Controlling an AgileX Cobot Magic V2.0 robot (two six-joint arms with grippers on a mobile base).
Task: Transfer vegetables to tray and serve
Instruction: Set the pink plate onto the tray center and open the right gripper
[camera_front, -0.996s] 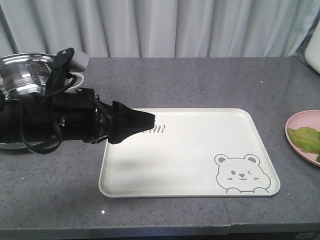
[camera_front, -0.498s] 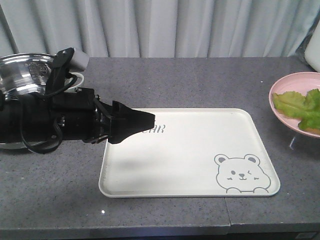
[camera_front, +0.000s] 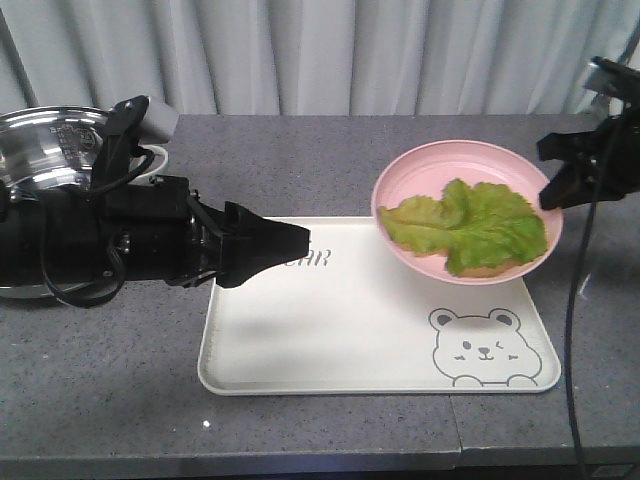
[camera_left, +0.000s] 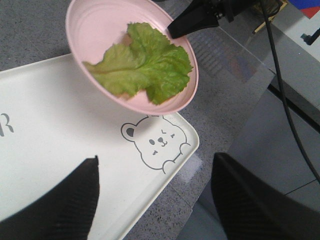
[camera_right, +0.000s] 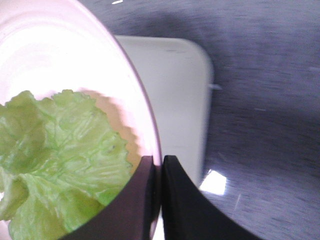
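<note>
A steel pot stands at the far left of the grey counter, partly hidden by the left arm. The left gripper hangs over the left end of the tray, its jaws spread wide with nothing between them. The cream tray lies flat on the counter, with a bear drawing at its near right corner. Above its far right part a pink plate is held tilted. The lettuce lies in the plate's lower half, not on the tray. The right gripper has its jaws clenched on the plate's right rim.
</note>
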